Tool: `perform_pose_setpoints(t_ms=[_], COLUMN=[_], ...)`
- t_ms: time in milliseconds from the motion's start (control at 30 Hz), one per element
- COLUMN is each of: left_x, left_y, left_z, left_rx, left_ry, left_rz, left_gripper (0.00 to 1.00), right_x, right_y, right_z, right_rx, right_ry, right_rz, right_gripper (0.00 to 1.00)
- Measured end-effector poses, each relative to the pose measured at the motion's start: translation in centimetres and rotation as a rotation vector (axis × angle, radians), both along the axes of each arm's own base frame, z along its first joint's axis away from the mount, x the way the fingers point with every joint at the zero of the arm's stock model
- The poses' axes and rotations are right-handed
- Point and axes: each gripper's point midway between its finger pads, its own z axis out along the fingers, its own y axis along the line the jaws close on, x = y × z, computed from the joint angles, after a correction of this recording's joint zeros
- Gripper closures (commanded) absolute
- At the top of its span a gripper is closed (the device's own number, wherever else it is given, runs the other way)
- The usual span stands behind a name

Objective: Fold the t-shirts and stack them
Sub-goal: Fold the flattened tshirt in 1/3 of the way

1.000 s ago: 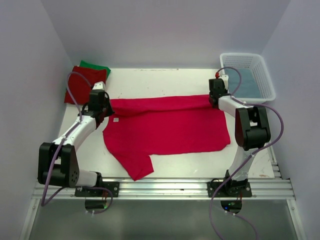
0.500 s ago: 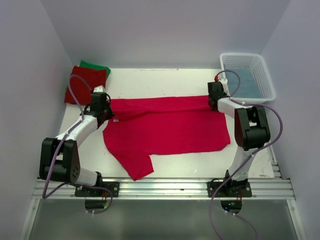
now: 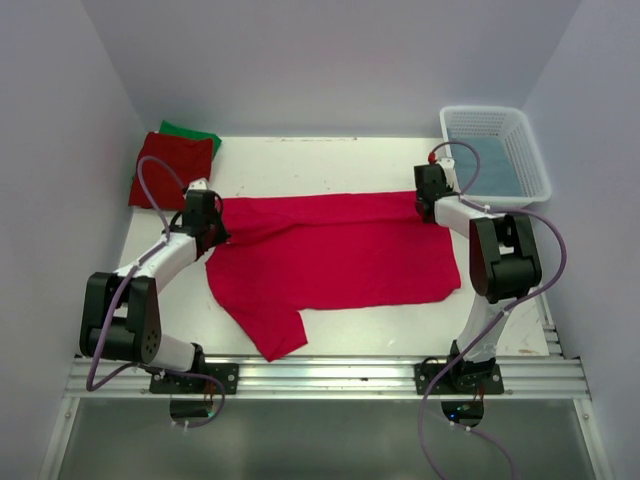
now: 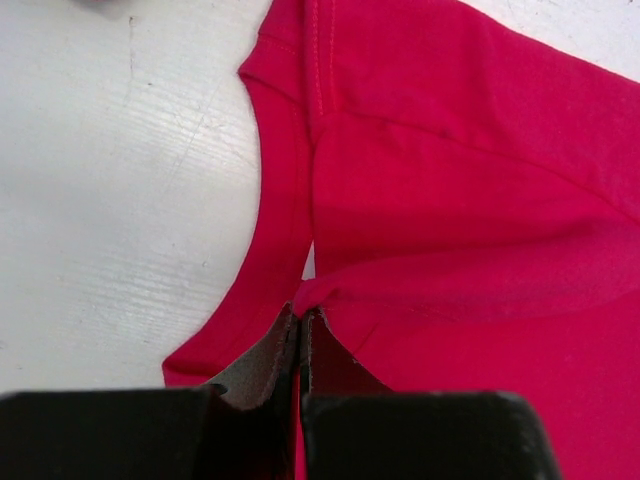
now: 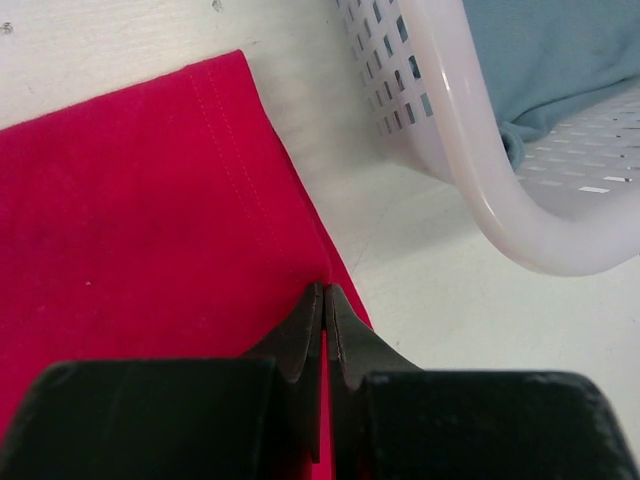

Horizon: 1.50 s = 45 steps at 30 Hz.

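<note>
White table [image 3: 330,165], pale walls on three sides.

The pink shirt [image 3: 340,255] lies across the middle of the table, its long side running left to right. One sleeve splays toward the near edge, left of centre.

The left claw [image 4: 302,330] is clamped on a pinched ridge of cloth beside a curved hem at the shirt's far-left end. The right claw [image 5: 325,305] is clamped on the stitched edge at its far-right end, near the basket [image 5: 465,150].

We judge a lengthwise fold is in hand. To do it well:
- lift both ends together
- keep the cloth taut between the claws
- carry the far edge evenly toward the near edge
- watch that the loose sleeve does not bunch underneath

The cloth is bright crimson-pink and mostly flat, with low creases near the left grip. Its hems are double-stitched.

The dark red shirt [image 3: 170,165] sits folded on the green shirt [image 3: 195,133] at the far-left corner.
</note>
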Motion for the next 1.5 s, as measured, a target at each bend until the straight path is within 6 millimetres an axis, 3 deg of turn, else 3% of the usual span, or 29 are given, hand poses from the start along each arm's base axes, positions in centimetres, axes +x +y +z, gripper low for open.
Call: perform_pose_setpoints(t_ms=[333, 367, 400, 433, 467, 500, 567, 667, 767, 833, 867, 933, 967, 1000, 1033, 1100, 1167, 1233, 1367, 1500], left_x=[-1.4, -1.4, -1.4, -1.4, -1.5, -1.6, -2.0, -1.9, -1.2, -0.7, -0.2, 1.4, 2.7, 3.8, 4.5, 4.1, 2.1, 0.2, -1.2, 0.2], left_y=[-0.1, -0.1, -0.1, -0.1, 0.0, 0.1, 0.5, 0.8, 0.3, -0.6, -1.4, -3.0, -4.1, -5.5, -6.7, -9.4, -11.4, -12.9, -15.2, -17.0], left_z=[-1.6, -1.7, -1.7, -1.7, -1.7, -1.7, -1.4, 1.9, 8.6, 12.1, 13.7, 14.5, 14.5, 13.8, 12.3, 8.0, 3.6, 0.9, -0.7, 0.0], left_rx=[-0.016, -0.017, -0.019, -0.019, -0.018, -0.013, -0.011, -0.018, -0.06, -0.091, -0.101, -0.103, -0.098, -0.088, -0.065, -0.037, -0.013, -0.001, 0.02, 0.06], left_ry=[0.039, 0.04, 0.04, 0.041, 0.043, 0.048, 0.049, -0.046, -0.274, -0.384, -0.414, -0.395, -0.375, -0.345, -0.298, -0.17, -0.019, 0.093, 0.189, 0.167], left_rz=[0.012, 0.013, 0.016, 0.017, 0.024, 0.029, 0.059, 0.09, 0.061, 0.004, -0.05, -0.141, -0.197, -0.257, -0.319, -0.446, -0.57, -0.672, -0.816, -0.87], left_gripper=[1.0, 1.0, 0.87, 0.7, 0.33, 0.21, 0.0, 0.0, 0.01, 0.08, 0.26, 0.59, 0.98, 1.0, 1.0, 1.0, 1.0, 1.0, 1.0, 1.0], right_x=[-0.3, -0.3, -0.3, -0.4, -0.6, -0.8, -1.3, -1.6, -1.6, -1.9, -2.0, -2.4, -2.6, -2.8, -3.0, -3.9, -4.7, -5.4, -7.1, -7.9], right_y=[0.4, 0.4, 0.4, 0.5, 0.4, 0.4, 0.4, 1.1, 3.0, 5.0, 6.2, 8.4, 9.5, 10.7, 11.7, 13.7, 15.0, 15.8, 16.6, 16.3], right_z=[0.8, 0.8, 0.8, 0.8, 0.9, 0.9, 1.7, 4.7, 9.5, 12.6, 13.8, 15.1, 15.3, 15.2, 15.0, 14.1, 13.3, 12.7, 11.8, 11.6], right_rx=[0.003, 0.003, 0.006, 0.01, 0.009, 0.01, 0.01, 0.026, 0.072, 0.123, 0.148, 0.186, 0.203, 0.223, 0.243, 0.295, 0.331, 0.352, 0.374, 0.374], right_ry=[-0.008, -0.008, -0.009, -0.009, -0.005, -0.001, 0.002, -0.05, -0.164, -0.237, -0.265, -0.292, -0.292, -0.28, -0.269, -0.226, -0.192, -0.167, -0.127, -0.119], right_rz=[0.007, 0.007, 0.004, -0.001, -0.005, -0.009, -0.009, 0.012, 0.073, 0.139, 0.178, 0.246, 0.282, 0.322, 0.352, 0.416, 0.458, 0.485, 0.514, 0.513], right_gripper=[1.0, 0.87, 0.57, 0.4, 0.23, 0.01, 0.01, 0.01, 0.01, 0.04, 0.1, 0.23, 0.38, 0.83, 1.0, 1.0, 1.0, 1.0, 1.0, 1.0])
